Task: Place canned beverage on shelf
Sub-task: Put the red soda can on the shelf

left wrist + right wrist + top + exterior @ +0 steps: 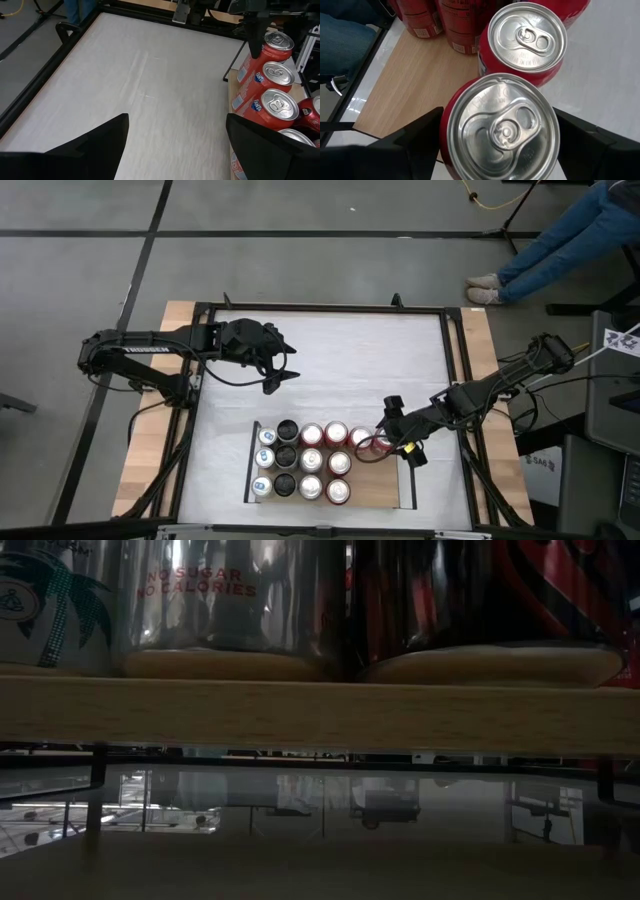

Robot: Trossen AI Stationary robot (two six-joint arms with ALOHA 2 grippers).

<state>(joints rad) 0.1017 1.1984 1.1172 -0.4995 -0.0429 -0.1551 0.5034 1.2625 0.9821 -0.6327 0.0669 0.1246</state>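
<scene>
We see the right gripper [497, 145] standing wide, its two dark fingers [415, 137] flanking a red can [500, 127]; the can sits squarely between them, though we cannot tell whether the pads actually press its sides. From above, that gripper [382, 442] is at the shelf's [378, 488] back edge, at the right end of the can rows. The right arm [490, 390] reaches in low from the table's right side, stretched diagonally toward the shelf with the wrist angled down over the can.

Just beside the flanked can, another red can [527, 37] stands upright, touching or nearly touching it. More red cans [455, 22] stand nearby on the light wood of the shelf.

On the shelf, the cans stand in three rows: white-topped cans [263, 461] at its left end, dark cans [286, 457] next, then red cans [324, 462] toward the right. The bare wood at the shelf's right end holds nothing beyond the flanked can. The low view looks along the shelf's wooden edge [320, 715], with can bases above it.

The left gripper [175, 145] hangs with fingers apart and empty over the white tabletop [330, 370], well apart from the shelf's back-left corner; the left arm [150, 350] is folded in from the table's left side.
</scene>
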